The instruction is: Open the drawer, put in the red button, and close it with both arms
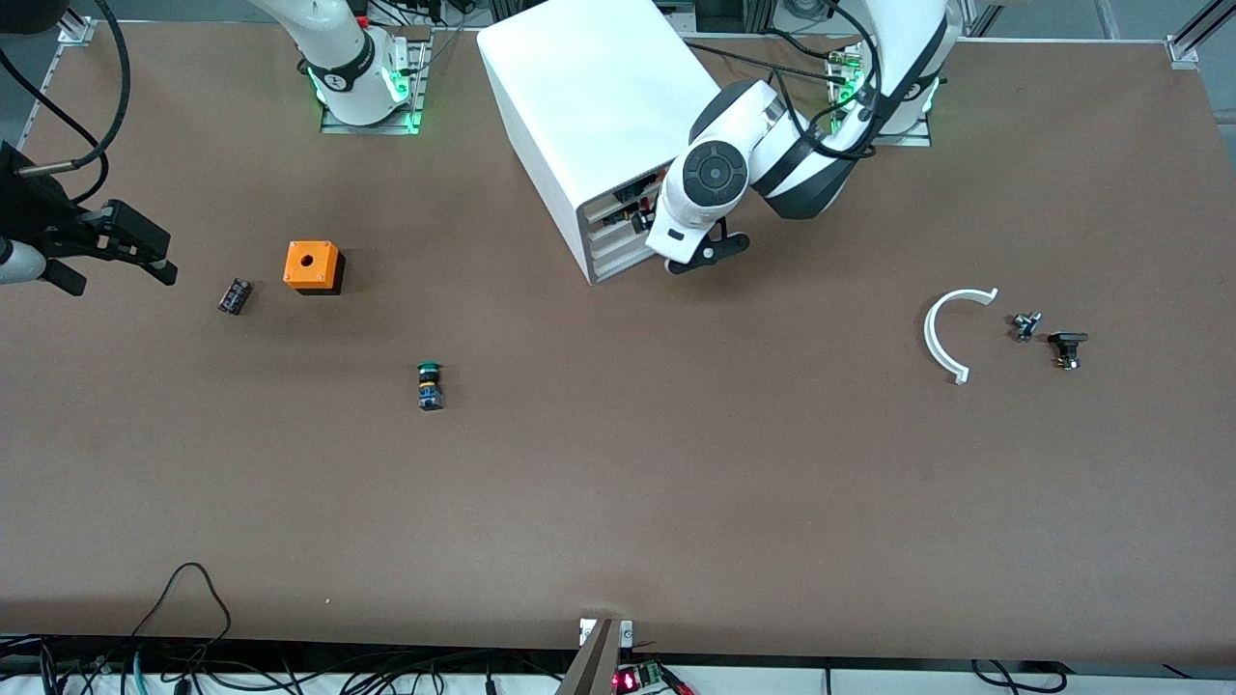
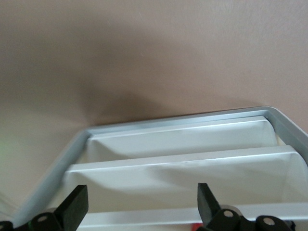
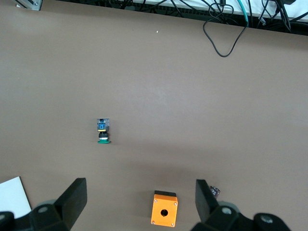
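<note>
front view: the left gripper (image 1: 708,256) hangs at the front of the white cabinet (image 1: 579,106), which stands at twelve o'clock on the table (image 1: 676,502). its fingers are spread wide and hold nothing. the drawer (image 1: 613,230), second from the top, looks shut, a shallow white front among close, alike fronts. the likely slip is catching the wrong front, or dragging the light cabinet instead of sliding the tray. the right gripper (image 1: 124,280) waits over the nine o'clock edge, fully spread and empty. the red button cannot be plainly found: only a sliver of red shows at the left wrist view's edge. the green-capped switch (image 1: 431,384), at seven o'clock from the cabinet, could be taken by mistake.
</note>
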You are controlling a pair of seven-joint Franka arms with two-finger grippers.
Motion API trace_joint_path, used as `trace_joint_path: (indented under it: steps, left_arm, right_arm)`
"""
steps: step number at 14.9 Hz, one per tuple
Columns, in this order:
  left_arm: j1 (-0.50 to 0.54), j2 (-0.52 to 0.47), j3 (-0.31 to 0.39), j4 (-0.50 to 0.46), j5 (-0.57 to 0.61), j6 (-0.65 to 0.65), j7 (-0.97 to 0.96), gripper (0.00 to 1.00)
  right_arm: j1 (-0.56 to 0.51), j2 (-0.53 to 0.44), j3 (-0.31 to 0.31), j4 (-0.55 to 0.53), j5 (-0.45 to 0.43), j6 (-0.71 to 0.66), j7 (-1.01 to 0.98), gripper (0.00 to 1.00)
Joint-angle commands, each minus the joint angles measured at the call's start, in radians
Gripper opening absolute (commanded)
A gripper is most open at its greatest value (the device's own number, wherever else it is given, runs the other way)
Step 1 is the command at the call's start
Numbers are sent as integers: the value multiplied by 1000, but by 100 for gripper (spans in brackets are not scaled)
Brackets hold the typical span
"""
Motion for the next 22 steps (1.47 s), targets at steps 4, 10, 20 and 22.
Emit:
trace_joint_path:
  steps: [4,10,20,22]
  left_arm:
    - [162,-87,-1,192,186,-296,296,100]
    - [330,-147,0,335,297,-356,760,100]
    - [466,-179,148,458,194,-393,1080,100]
    - [333,-208,337,424,133,-384,1088,100]
  right_arm:
    - [-6,12,2,31,-14,-11,14,100]
    - [-5,12,2,31,-14,-11,14,100]
    - [-5,12,2,30,-15,-13,14,100]
    - [-5,12,2,30,-16,-13,14,100]
